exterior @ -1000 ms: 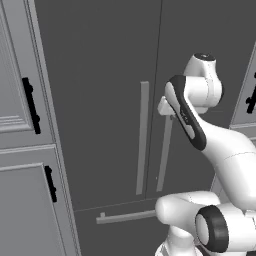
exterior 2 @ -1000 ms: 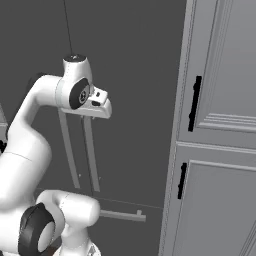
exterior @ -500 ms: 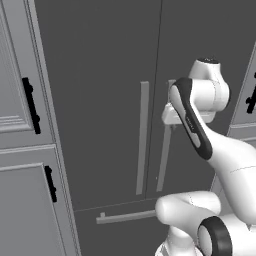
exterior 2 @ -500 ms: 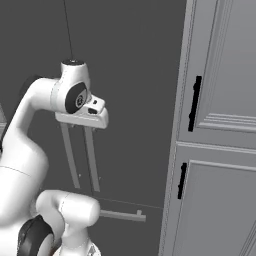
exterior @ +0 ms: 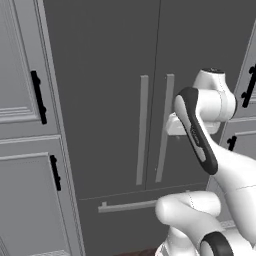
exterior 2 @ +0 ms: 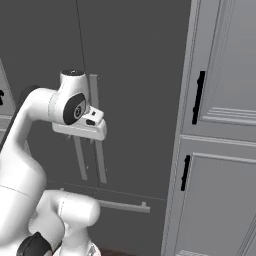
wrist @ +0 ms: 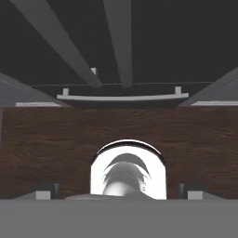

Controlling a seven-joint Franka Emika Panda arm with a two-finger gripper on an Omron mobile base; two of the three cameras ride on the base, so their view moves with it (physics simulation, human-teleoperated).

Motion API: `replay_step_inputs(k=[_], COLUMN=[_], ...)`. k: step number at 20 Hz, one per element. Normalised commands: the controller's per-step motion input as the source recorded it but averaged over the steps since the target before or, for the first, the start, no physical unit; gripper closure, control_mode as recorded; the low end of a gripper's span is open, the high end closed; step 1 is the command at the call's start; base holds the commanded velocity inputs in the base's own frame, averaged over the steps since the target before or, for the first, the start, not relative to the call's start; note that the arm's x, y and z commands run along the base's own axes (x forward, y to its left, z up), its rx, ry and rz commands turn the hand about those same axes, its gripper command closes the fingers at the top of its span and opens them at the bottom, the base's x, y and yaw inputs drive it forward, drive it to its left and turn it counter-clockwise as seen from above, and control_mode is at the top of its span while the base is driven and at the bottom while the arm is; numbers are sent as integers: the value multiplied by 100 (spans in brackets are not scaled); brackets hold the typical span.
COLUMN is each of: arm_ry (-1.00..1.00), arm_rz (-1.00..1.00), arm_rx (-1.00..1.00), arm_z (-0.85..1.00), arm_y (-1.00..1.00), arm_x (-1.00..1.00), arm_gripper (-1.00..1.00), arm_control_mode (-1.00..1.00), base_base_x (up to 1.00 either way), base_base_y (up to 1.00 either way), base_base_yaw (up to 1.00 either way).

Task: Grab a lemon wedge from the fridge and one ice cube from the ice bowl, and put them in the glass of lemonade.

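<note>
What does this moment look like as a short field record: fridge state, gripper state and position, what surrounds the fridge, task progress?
fridge: dark grey fridge, both doors closed
door handles: two vertical bar handles side by side at the door seam
bottom drawer: closed, horizontal drawer handle
gripper: gripper open, holding nothing, close to the door handles
surroundings: grey panelled cabinets with black handles on both sides; wood floor below
task progress: fridge not yet opened
</note>
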Motion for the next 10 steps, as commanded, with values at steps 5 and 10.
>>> replay_step_inputs(k=[5, 10], arm_ry=[0, 0], arm_rz=[0, 0], arm_rx=[0, 0], arm_z=[0, 0], arm_y=[0, 0], arm_x=[0, 0], arm_gripper=[-100, -100], arm_control_mode=[100, 100], base_base_x=[-4, -48], base_base_y=[31, -5], base_base_yaw=[20, 5])
